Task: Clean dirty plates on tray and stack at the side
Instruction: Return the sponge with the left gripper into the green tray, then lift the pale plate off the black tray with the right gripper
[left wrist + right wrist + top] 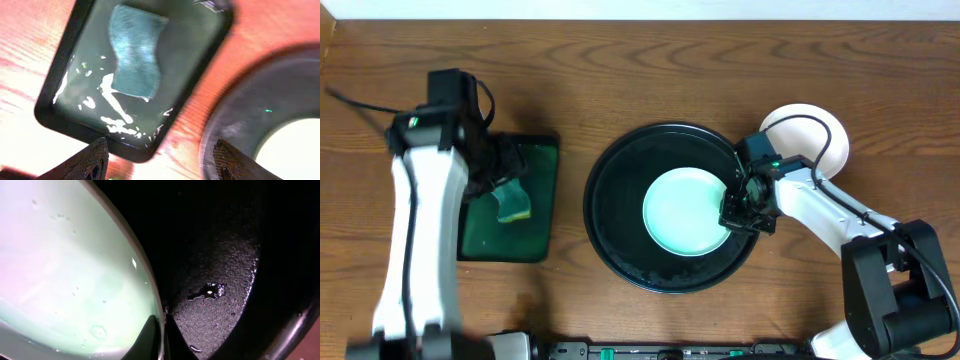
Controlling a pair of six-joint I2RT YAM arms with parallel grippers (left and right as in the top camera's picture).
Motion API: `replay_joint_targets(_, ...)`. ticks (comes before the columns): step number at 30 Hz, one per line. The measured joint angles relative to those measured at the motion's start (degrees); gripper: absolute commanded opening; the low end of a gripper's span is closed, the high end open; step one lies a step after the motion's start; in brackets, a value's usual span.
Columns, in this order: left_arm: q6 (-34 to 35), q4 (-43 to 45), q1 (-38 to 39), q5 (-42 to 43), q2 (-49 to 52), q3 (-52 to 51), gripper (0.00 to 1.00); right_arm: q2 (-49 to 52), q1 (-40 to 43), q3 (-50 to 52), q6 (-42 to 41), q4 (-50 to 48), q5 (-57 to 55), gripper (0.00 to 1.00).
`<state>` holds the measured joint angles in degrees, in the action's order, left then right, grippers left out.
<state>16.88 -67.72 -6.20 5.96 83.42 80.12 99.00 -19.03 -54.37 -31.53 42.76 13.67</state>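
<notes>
Under both arms stretches the brown wooden table (640, 70). Below the right gripper (162, 325) lies the round black tray (615, 215), its wet floor showing just beside the right fingers (147, 342). Beneath and ahead of the left gripper (161, 145) sits the smaller dark-green tray (540, 160), wet and glinting. The smeared plate (685, 212), tinted teal, lies flat inside the black tray toward its right side. The right fingers are pinched together on its rim, which passes between the two tips. Behind the right gripper, a side plate (798, 140) rests on the table just outside the black tray; I cannot tell whether more than one is stacked there. A teal sponge (135, 55) lies on the dark-green tray, apart from the left fingers (95, 160), which are spread wide and hold nothing.
</notes>
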Motion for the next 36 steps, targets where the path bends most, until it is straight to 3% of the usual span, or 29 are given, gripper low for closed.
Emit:
replay_joint_targets(8,0.3,-2.3,4.2,2.3,-13.1,0.0,0.69,-0.5,-2.6,-3.5,9.5,-0.8,0.7,0.01)
replay_joint_targets(15,1.1,-5.8,4.9,2.8,-15.5,0.0,0.68,-5.0,-9.6,-8.4,13.4,-1.1,-0.1,0.01)
replay_joint_targets(25,1.1,-6.4,4.9,2.4,-15.8,0.0,0.69,-6.1,-12.0,-9.9,10.4,-1.1,-1.7,0.01)
replay_joint_targets(34,4.9,-7.3,4.9,-8.8,-15.9,0.0,0.69,-6.1,-12.0,-9.9,2.9,-2.0,1.4,0.01)
replay_joint_targets(35,5.5,-7.3,4.9,-10.3,-15.9,0.0,0.78,-6.1,-12.0,-9.9,1.7,-2.5,2.5,0.01)
replay_joint_targets(36,5.7,-7.3,4.9,-10.9,-15.9,0.0,0.78,-6.1,-12.0,-10.0,1.1,-2.6,2.9,0.01)
